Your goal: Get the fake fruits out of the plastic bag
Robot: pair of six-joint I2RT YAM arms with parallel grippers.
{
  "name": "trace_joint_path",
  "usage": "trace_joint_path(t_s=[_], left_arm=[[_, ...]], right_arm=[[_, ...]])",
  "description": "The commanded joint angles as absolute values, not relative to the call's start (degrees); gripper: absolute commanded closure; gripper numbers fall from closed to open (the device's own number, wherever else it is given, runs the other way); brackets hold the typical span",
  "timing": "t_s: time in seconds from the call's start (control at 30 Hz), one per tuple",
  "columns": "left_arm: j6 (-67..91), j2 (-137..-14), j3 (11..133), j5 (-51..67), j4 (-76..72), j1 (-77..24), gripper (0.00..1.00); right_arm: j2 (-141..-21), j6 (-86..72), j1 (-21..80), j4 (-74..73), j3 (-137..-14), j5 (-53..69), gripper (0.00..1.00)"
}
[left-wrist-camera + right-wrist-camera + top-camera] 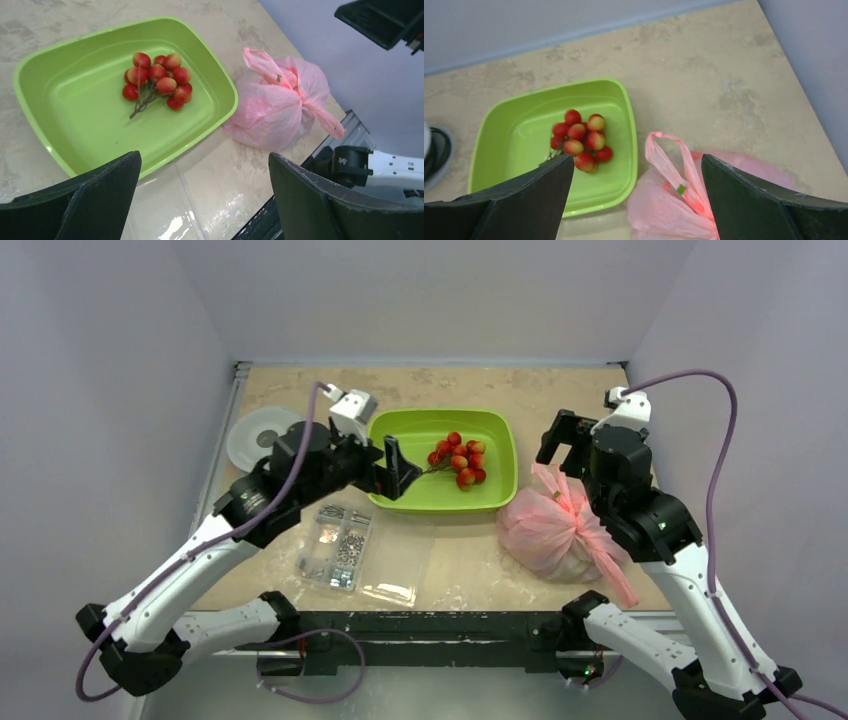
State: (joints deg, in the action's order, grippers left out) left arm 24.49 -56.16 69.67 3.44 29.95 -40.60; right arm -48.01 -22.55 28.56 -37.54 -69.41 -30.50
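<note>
Found nearest, left of centre on the surface (470,575), a clear compartment box (340,545) of small metal parts, lying flat with a clear flat panel beside it on the right. Found the plastic bag (555,530) right of centre at about the same depth, resting on the surface: pink, translucent, crinkled, gathered into a knot at the top, one loop handle standing up and another strip trailing toward the near right edge. Could not make out the fake fruits through the film; saw only a bulging, closed bag. Placed the bag just beside the near right corner of a green tray (445,502); could not tell whether touching. Saw the right claw (565,448) hanging over the far side of the bag, pointed mostly forward and slightly down, fingers spread wide and gripping nothing, with the knot and handle framed between them in the right wrist view. Saw the left claw (400,470) over the tray's left rim, likewise spread apart and empty, aimed across the tray toward the bag. Noted inside the tray, right of its middle, a cluster of small red berries (458,460) on a dark stem, lying on the tray floor. Noted at far left, beyond the box and beside the left arm, a clear round disc (258,435) with a dark centre, flat on the surface.
</note>
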Motion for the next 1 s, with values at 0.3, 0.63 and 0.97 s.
trace_joint_path(t_s=[0.3,0.63,0.97], left_arm=[[22.86,-72.49,67.88,-22.38,11.28,-68.61,0.0],[23.87,-87.74,75.66,-16.75,9.72,-72.31,0.0],[24.17,-109.59,92.49,-11.28,11.96,-72.42,0.0]], right_arm=[[-46.09,-36.64,28.48,-53.23,-74.74,-40.63,0.01],[-49.0,-34.76,28.45,-60.42,-73.47,-34.52,0.01],[-49.44,-30.34,9.19,-51.37,-62.43,-21.22,0.01]])
